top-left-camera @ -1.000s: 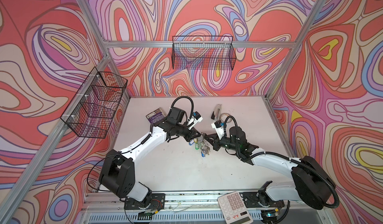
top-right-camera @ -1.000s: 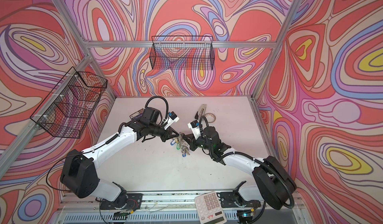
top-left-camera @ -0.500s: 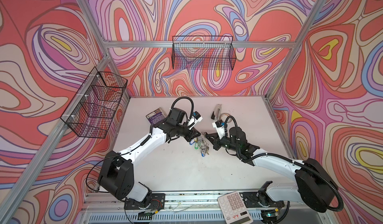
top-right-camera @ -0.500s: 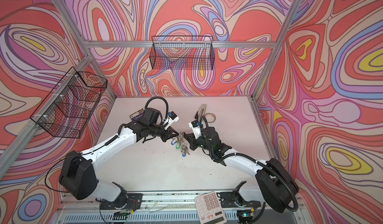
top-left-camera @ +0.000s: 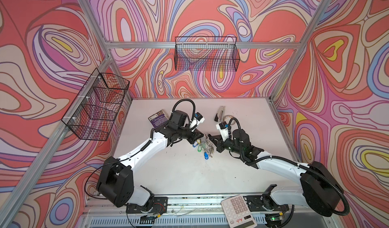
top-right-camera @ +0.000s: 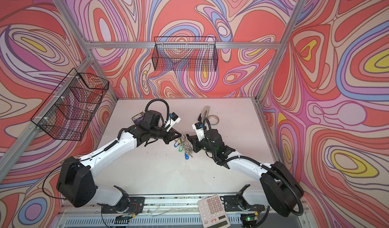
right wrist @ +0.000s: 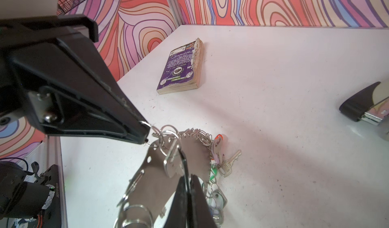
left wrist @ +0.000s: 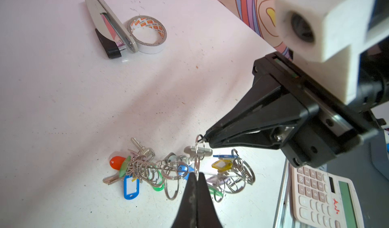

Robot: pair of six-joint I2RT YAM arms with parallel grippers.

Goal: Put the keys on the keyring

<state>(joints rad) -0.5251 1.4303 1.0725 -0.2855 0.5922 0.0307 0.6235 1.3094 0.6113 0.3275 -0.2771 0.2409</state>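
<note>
Your right gripper (right wrist: pixel 188 179) is pinched tight on the keys (right wrist: pixel 171 165): a small silver key with a thin black tag, seen edge-on, I think. Your left gripper (left wrist: pixel 196 177) is squeezed on a little ring of the keyring (right wrist: pixel 155 187), a flat grey plate tipped up over the middle of the table (top-left-camera: pixel 168 170).

The calculator (left wrist: pixel 322 199) bears printed digit keys and red handwritten marks on its face; the marks cannot be deciphered. The roll of tape (left wrist: pixel 147 35) carries repeated orange brand patches inside its core, too small to read. The purple book (right wrist: pixel 181 68) shows white print and round emblems, illegible at this angle.
</note>
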